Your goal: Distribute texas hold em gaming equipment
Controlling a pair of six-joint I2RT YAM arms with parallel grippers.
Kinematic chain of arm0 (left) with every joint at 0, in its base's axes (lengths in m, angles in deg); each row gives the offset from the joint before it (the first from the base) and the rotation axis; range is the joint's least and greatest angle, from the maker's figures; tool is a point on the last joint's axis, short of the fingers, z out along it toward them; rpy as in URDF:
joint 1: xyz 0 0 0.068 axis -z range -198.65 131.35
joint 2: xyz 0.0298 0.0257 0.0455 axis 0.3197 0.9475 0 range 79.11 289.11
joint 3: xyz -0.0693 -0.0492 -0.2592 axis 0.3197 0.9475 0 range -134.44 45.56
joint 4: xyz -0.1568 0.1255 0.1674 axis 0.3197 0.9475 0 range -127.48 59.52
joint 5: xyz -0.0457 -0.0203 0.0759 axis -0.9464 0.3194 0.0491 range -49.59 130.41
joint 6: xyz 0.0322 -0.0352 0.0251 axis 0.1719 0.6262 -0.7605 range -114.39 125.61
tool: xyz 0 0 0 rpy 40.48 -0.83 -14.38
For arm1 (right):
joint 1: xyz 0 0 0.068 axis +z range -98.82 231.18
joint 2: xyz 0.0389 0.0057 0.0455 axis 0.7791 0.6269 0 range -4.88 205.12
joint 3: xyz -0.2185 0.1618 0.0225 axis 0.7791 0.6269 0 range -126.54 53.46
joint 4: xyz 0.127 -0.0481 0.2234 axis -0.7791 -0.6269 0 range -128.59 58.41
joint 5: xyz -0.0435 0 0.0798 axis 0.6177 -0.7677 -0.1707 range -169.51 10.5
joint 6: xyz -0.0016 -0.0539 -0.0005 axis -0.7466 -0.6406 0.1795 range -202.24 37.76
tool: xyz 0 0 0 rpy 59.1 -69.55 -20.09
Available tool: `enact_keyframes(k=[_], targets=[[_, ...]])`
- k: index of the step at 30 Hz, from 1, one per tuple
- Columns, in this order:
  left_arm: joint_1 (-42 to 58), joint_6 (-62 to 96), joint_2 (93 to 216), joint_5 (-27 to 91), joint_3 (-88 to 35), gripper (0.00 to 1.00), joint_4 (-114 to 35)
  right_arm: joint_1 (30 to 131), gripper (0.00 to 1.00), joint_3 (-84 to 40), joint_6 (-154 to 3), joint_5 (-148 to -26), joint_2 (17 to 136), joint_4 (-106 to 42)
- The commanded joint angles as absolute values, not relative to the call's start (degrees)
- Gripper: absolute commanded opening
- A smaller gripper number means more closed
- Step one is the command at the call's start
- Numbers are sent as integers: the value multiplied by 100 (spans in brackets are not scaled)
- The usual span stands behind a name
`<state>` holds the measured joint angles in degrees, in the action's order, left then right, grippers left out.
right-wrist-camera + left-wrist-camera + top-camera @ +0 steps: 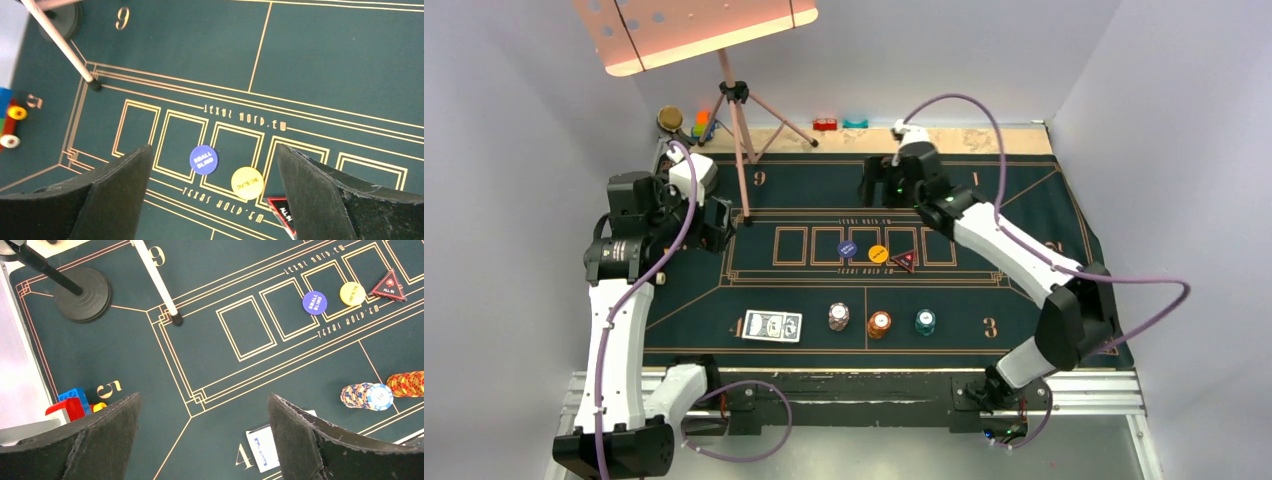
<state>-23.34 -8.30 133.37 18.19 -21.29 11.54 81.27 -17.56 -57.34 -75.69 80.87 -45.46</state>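
In the left wrist view we see only a corner of the playing cards [262,447]; the rest lies behind a finger [310,440] of the left tool [204,397]. The orange chips [407,384] are cut by the right edge, and the toy blocks [75,402] are half hidden by the other finger. In the right wrist view the red triangular marker [281,216] is mostly covered by a finger [330,200] of the right tool [215,147].
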Motion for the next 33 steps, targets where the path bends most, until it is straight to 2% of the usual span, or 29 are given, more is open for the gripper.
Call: enact_keyframes(k=[1,13,33], targets=[[-2323,-688,13482,1883,-2226,100,1304,8951,98,-2269,-6117,-6096,8548,-5276],[-2329,-976,13936,2116,-2507,100,1892,9812,98,-2469,-5733,-5852,10057,-5083],[-2326,-725,13799,2540,-2625,100,2035,9878,64,-3096,-5724,-6171,11357,-5195]])
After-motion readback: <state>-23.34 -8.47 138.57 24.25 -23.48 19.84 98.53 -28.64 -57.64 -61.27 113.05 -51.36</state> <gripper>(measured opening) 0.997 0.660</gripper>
